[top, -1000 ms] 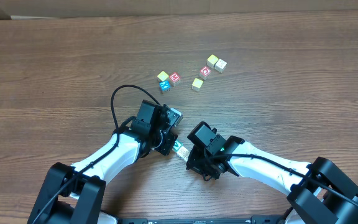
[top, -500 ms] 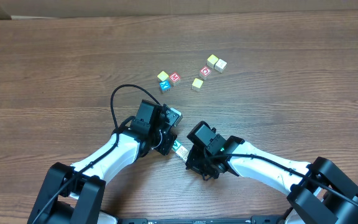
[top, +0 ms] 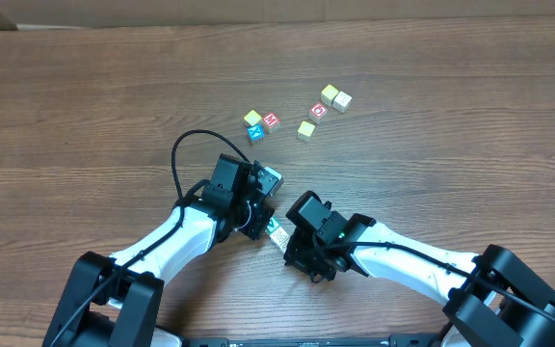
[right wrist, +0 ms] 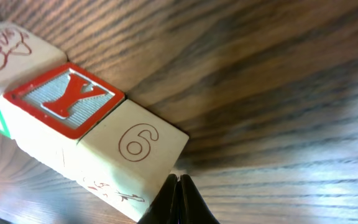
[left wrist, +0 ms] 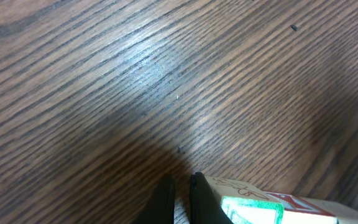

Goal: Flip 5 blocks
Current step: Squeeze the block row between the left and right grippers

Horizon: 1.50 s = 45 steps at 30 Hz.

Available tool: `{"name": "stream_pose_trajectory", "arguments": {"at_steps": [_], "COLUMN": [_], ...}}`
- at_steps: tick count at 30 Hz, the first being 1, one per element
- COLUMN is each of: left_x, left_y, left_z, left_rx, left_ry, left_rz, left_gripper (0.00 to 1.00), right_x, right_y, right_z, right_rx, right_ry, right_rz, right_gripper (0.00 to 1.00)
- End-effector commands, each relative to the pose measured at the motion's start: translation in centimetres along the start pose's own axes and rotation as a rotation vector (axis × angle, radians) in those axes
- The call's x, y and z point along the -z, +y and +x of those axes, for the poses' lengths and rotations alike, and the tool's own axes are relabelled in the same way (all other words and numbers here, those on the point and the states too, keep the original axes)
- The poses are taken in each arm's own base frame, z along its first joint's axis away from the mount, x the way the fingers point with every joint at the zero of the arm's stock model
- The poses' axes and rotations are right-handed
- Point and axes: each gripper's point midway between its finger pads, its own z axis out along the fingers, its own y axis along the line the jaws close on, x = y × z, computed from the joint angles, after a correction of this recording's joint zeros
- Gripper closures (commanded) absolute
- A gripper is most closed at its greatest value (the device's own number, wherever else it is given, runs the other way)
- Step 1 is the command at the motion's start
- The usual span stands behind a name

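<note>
The red "Y" block [right wrist: 64, 98] lies flat on the desk [right wrist: 278, 93], letter facing sideways, in the middle of a tight row. A pale "6" block [right wrist: 132, 144] touches one side of it and a green-faced block [right wrist: 8, 46] the other. Well beyond the "Y" block, seven loose blocks [top: 305, 129] lie scattered, yellow, red, blue and pale.

A brown wood-grain table [top: 85, 116] fills the view. A pale tan strip [top: 306, 8] borders it at 12 o'clock.
</note>
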Motion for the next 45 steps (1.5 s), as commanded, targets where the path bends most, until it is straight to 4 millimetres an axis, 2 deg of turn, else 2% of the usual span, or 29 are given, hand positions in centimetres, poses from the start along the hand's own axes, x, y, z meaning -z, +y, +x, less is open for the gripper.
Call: {"name": "stream_pose_trajectory", "arguments": {"at_steps": [1,18,27,45], "left_x": [-0.4,-0.4,-1.7,-1.7], "left_y": [-1.1,-1.6,-1.8,-1.6], "left_z": [0.5,0.6,1.7,0.8], "left_rx": [-0.02,-0.072,-0.055,-0.064], "left_ry": [0.012,0.009,0.052,0.015], "left_rz": [0.067,0.095,0.124,0.119], "left_gripper": [0.96,0.96,0.96,0.96], "right_x": [-0.3,-0.3,-0.4,-0.6], "right_y": [0.4,0.4,0.4,0.7], "right_z": [0.2,0.2,0.4,0.4], "right_rx": [-0.005,-0.056,-0.045,-0.056], "right_ry": [-0.001,0.0,-0.011,-0.018], "right_rz": [-0.015,-0.017,-0.012,-0.018], "right_gripper": [0.96,0.96,0.96,0.96]}}
